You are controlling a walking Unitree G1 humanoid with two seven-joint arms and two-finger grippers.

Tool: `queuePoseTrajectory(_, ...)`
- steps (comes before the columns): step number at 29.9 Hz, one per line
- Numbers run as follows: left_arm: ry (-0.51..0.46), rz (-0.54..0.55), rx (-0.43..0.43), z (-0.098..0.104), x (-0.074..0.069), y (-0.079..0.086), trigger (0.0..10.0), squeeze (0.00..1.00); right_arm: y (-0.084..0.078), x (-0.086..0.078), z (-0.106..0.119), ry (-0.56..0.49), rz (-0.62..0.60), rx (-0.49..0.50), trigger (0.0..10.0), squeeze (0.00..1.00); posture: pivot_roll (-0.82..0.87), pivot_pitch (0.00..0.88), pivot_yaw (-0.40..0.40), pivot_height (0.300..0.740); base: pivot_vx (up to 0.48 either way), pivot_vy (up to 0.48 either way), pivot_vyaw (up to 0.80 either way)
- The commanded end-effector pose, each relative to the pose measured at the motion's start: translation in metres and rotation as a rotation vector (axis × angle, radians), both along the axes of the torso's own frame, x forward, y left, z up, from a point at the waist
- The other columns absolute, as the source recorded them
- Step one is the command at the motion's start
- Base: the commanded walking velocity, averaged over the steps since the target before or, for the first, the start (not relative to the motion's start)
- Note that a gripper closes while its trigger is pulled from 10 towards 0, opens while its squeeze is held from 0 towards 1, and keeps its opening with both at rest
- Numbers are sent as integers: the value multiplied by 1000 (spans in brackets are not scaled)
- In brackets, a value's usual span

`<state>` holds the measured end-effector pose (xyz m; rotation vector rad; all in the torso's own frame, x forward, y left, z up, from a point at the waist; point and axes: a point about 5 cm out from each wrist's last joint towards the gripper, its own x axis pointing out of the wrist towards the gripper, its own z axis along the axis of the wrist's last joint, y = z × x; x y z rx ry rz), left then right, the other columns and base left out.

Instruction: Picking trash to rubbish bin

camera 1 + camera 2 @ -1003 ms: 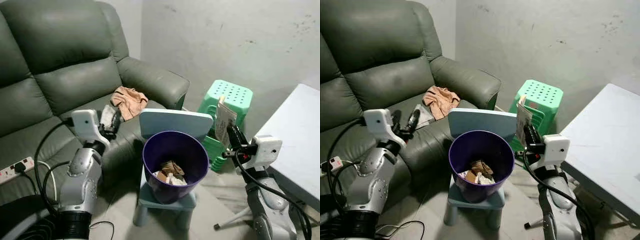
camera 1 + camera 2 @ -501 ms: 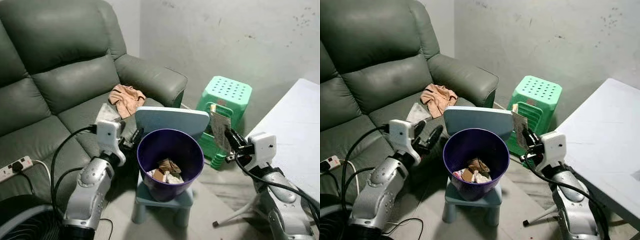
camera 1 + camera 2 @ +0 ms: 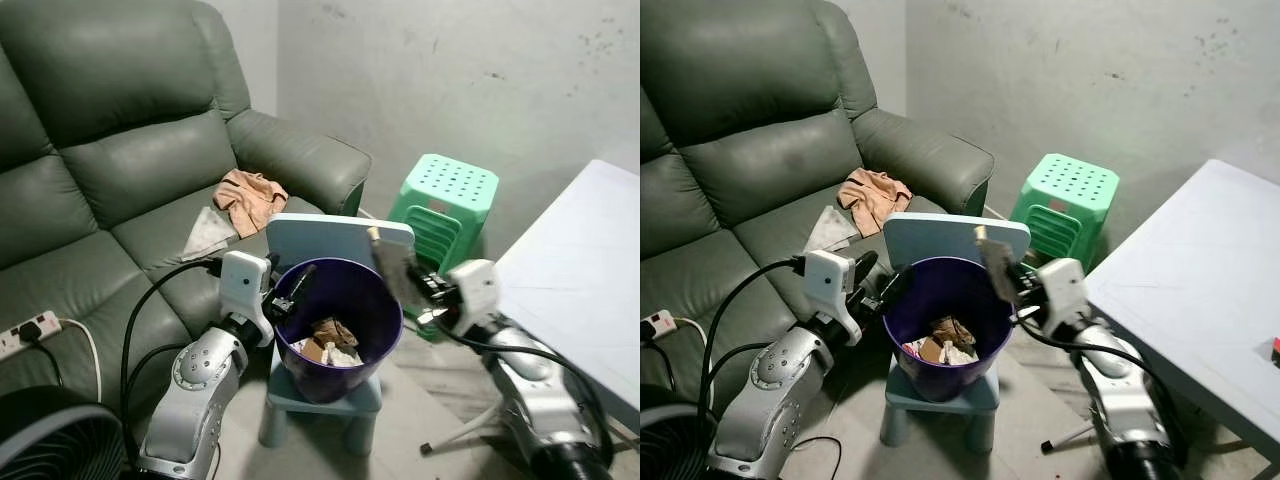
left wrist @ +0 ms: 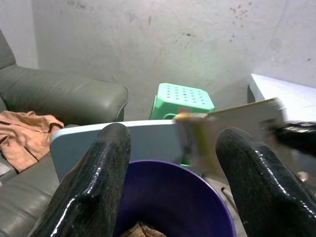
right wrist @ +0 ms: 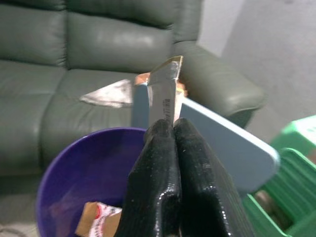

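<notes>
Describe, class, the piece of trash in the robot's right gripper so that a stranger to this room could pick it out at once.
Start at the green sofa, then drop to the purple rubbish bin standing on a small pale blue chair in front of it. Above the bin's right rim, the right gripper pinches a flat, pale paper packet. Unlike the crumpled scraps inside the bin, it is held upright in the air.

Purple bin point(image 3: 335, 330) mouth open from above, trash low inside. Left gripper point(image 3: 290, 291) at its sofa-side rim, fingers spread. Right gripper point(image 3: 1012, 283) with flat packet point(image 3: 994, 262) at its opposite rim. Blue chair back point(image 3: 340, 241) blocks the bin's far side.
</notes>
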<state>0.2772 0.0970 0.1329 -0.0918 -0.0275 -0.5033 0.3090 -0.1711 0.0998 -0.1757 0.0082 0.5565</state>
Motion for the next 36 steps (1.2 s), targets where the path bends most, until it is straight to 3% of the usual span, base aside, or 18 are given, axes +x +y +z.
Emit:
queuePoseTrajectory(1,-6,-8,5,3,-3,-2,10000,0,0,3,1,-2,13,-14,10000,0,146,0,-118,740,0,0,0)
queuePoseTrajectory(11,4,7,-5,6,-23,-5,10000,0,26,27,-7,68,74,-38,10000,0,217,52,-170,740,0,0,0)
queuePoseTrajectory(20,63,-6,-10,-1,-41,-8,10000,0,45,35,-12,119,116,-64,10000,0,238,81,-182,740,0,0,0)
queuePoseTrajectory(28,172,-37,5,-15,-56,-15,10000,0,50,36,-11,99,152,-91,10000,0,232,99,-174,740,0,0,0)
queuePoseTrajectory(29,225,-51,41,-24,-60,-17,10000,0,51,37,-10,95,156,-89,10000,0,227,107,-172,740,0,0,0)
queuePoseTrajectory(36,257,-50,37,-26,-66,-15,10000,0,52,37,-12,114,166,-97,10000,0,218,118,-163,740,0,0,0)
